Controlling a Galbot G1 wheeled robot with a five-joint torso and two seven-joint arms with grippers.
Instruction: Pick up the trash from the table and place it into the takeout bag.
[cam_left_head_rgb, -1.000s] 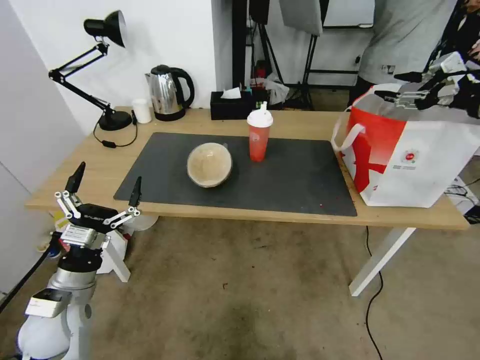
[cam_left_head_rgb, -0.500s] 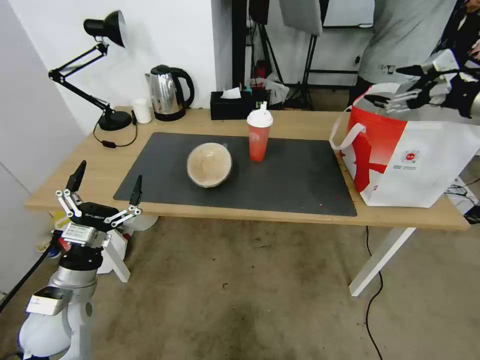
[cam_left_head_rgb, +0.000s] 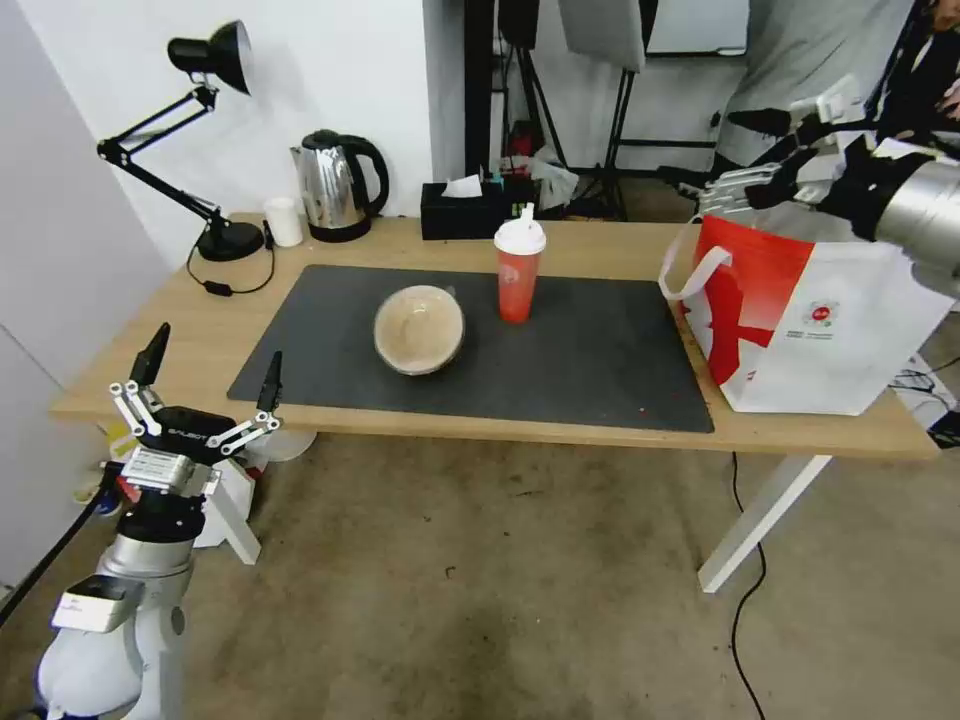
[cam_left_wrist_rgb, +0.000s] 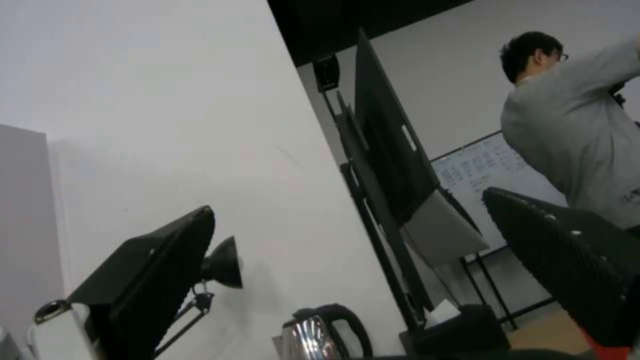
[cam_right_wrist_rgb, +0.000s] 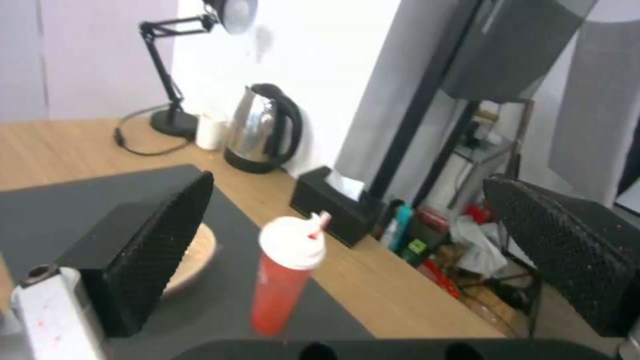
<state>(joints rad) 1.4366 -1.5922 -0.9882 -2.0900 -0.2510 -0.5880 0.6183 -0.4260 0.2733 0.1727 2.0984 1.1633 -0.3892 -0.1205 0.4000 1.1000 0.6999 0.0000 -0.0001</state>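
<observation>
Red drink cup (cam_left_head_rgb: 518, 263) and beige-filled bowl (cam_left_head_rgb: 419, 328) on table (cam_left_head_rgb: 560, 430) mat, left of takeout bag (cam_left_head_rgb: 815, 300). Right tool (cam_left_head_rgb: 752, 158) lifted off bag mouth, spread open, empty; two items left. Left tool (cam_left_head_rgb: 205, 385) open, parked at table's near-left edge.

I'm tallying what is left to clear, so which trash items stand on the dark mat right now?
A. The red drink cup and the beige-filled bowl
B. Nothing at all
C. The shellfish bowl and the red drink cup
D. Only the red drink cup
A: the head view shows the red drink cup and the beige-filled bowl standing apart on the dark mat.
</observation>
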